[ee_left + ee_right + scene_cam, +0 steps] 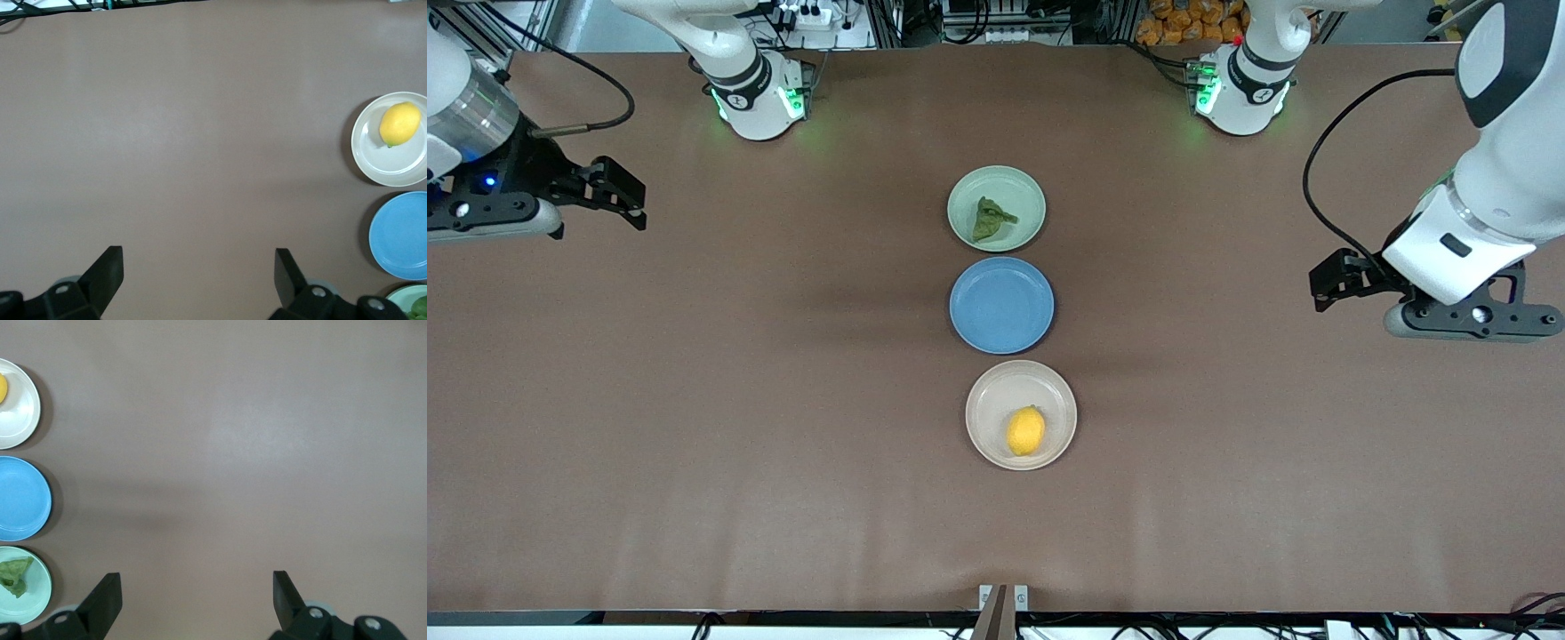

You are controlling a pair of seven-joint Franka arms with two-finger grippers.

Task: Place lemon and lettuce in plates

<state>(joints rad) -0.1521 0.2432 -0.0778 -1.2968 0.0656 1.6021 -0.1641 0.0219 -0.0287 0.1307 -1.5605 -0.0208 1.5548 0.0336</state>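
Note:
The yellow lemon [1026,431] [400,123] lies in the beige-cream plate [996,391] [387,167], the plate nearest the front camera. The dark green lettuce [990,220] [15,575] lies in the mint green plate [1024,182] [37,587], the one nearest the arms' bases. My left gripper [1319,289] [199,260] hangs open and empty over bare table toward the left arm's end. My right gripper [639,203] [197,583] hangs open and empty over bare table toward the right arm's end. Both are well apart from the plates.
A blue plate [1001,305] [403,233] [20,499] with nothing in it sits between the two other plates, in one row down the middle of the brown table [694,400]. The arms' bases stand along the table's edge farthest from the front camera.

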